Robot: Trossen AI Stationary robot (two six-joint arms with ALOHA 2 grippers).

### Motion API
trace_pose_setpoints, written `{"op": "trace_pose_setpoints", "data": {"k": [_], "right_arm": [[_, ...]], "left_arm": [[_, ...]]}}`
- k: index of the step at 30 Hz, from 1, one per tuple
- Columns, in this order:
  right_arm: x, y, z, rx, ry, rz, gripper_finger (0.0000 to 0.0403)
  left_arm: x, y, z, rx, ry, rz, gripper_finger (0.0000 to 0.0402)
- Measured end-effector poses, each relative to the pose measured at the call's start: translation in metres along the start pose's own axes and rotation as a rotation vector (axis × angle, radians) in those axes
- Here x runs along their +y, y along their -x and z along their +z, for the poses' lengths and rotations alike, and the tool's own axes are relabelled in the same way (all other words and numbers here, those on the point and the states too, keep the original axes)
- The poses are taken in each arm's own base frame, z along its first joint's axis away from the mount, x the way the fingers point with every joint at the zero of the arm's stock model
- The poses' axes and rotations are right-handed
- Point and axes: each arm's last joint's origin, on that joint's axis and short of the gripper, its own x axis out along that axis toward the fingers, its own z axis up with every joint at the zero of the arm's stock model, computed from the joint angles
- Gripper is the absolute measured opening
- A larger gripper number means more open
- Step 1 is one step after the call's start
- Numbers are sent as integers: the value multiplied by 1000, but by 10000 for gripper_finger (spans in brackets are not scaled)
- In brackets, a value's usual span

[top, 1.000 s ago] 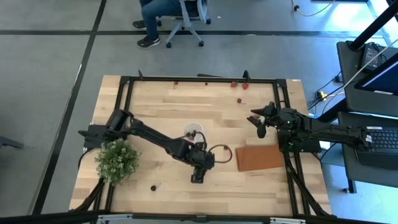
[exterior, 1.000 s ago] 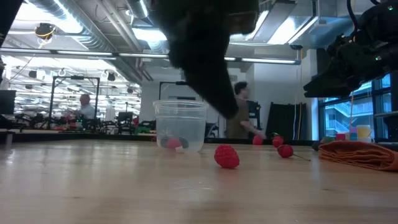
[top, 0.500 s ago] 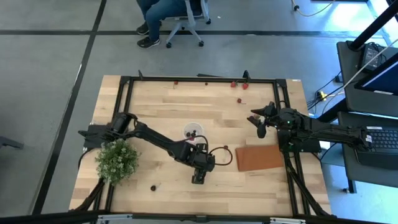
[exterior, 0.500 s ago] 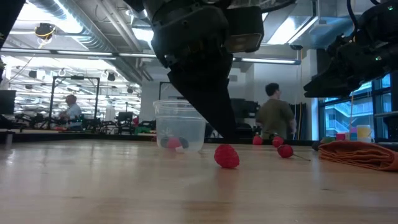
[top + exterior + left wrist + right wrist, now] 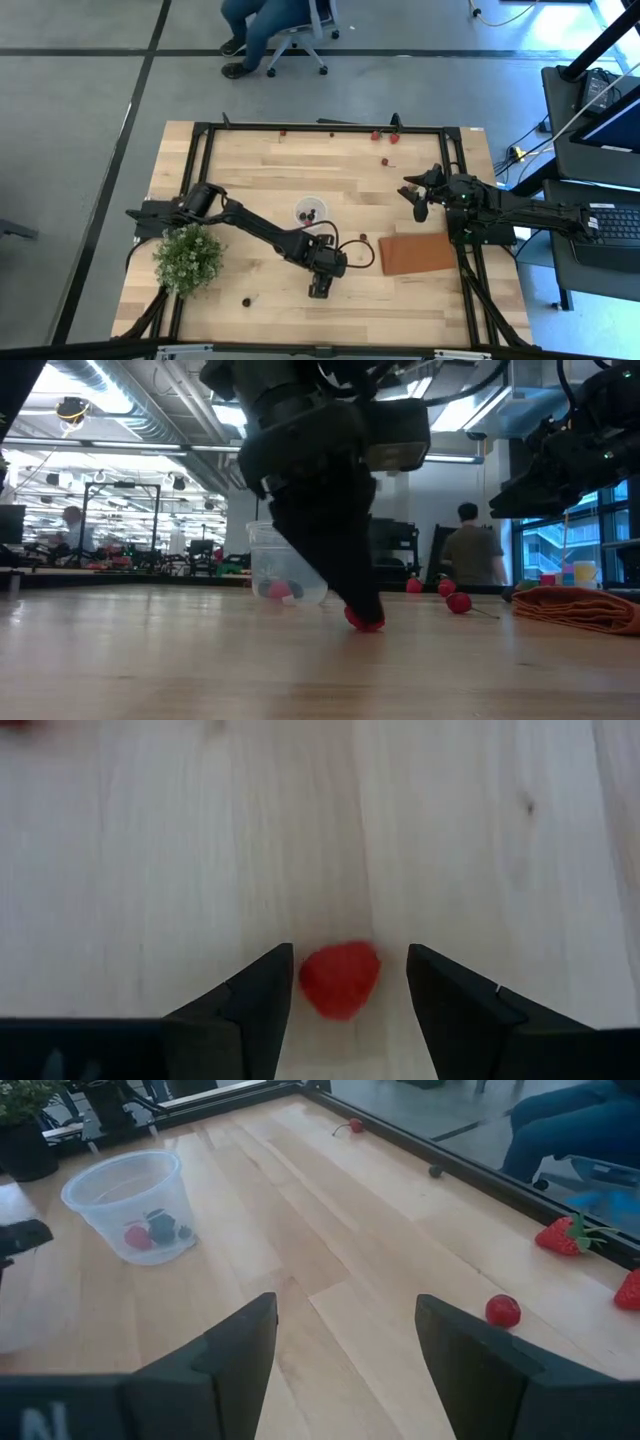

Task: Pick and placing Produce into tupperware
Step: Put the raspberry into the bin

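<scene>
A bright red berry (image 5: 340, 980) lies on the wood between the two fingers of my left gripper (image 5: 350, 956). The gripper is open and points down, one finger on each side of the berry with a small gap on both sides. In the low view the left gripper (image 5: 350, 585) stands over this berry (image 5: 366, 620) near the table's middle (image 5: 320, 285). The translucent cup (image 5: 311, 210) (image 5: 130, 1205) stands farther back, with red and dark pieces inside. My right gripper (image 5: 418, 196) hangs open above the table's right part.
A reddish-brown mat (image 5: 418, 253) lies right of the left gripper, and a leafy plant (image 5: 188, 257) stands at the left edge. Loose berries lie near the far rail (image 5: 385, 160) (image 5: 503, 1310), with strawberries (image 5: 565, 1235) beside it. A dark berry (image 5: 247, 300) lies near the front.
My left gripper has come down over the red berry, so its fingers now stand low on either side of it, close to the tabletop. The berry and the cup have stayed in place. A person walks across the room behind the table.
</scene>
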Motion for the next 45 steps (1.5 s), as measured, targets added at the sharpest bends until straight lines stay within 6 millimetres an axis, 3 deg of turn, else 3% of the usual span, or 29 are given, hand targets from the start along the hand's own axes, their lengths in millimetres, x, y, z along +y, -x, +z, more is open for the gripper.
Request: {"op": "trace_pose_setpoints", "data": {"k": [16,27,34,39,45], "right_arm": [[0,0,0,0,0,-2,240],[0,0,0,0,0,-2,240],[0,0,0,0,-2,-2,240],[0,0,0,0,-2,-3,240],[0,0,0,-1,-1,-3,240]], "left_arm": [[0,-1,-2,15,0,0,187],[1,-1,-2,17,3,8,111],[1,-1,-2,18,8,9,103],[2,8,-2,24,10,10,99],[7,39,4,7,17,61,99]]}}
